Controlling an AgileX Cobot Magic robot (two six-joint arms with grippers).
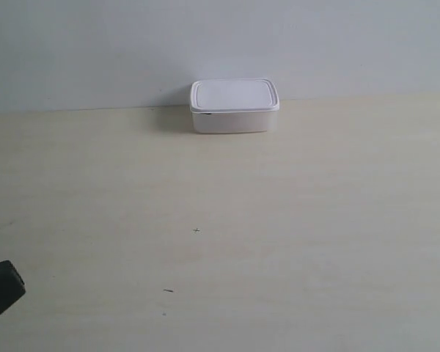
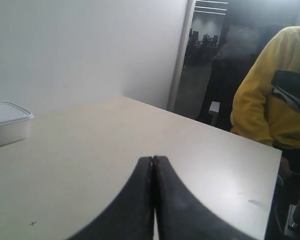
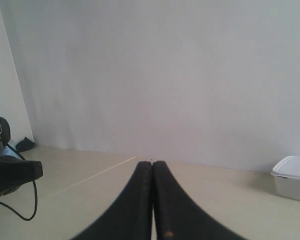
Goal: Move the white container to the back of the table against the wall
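Exterior view: white container [image 1: 234, 107] against wall [image 1: 220, 44]. Left end effector [image 2: 153, 160], right end effector [image 3: 152, 164] pressed together.

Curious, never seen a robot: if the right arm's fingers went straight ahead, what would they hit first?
Probably the wall, though depth is unclear; the right arm's fingers aim at it, the white container sitting off their line.

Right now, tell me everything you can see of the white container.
The white container is a low rectangular box with rounded corners, seemingly of white plastic. Its flat, rimmed lid is on and slightly overhangs the body. It stands upright and level at the back of the table, close to the wall; whether it touches the wall cannot be told. Nothing else is in contact with it.
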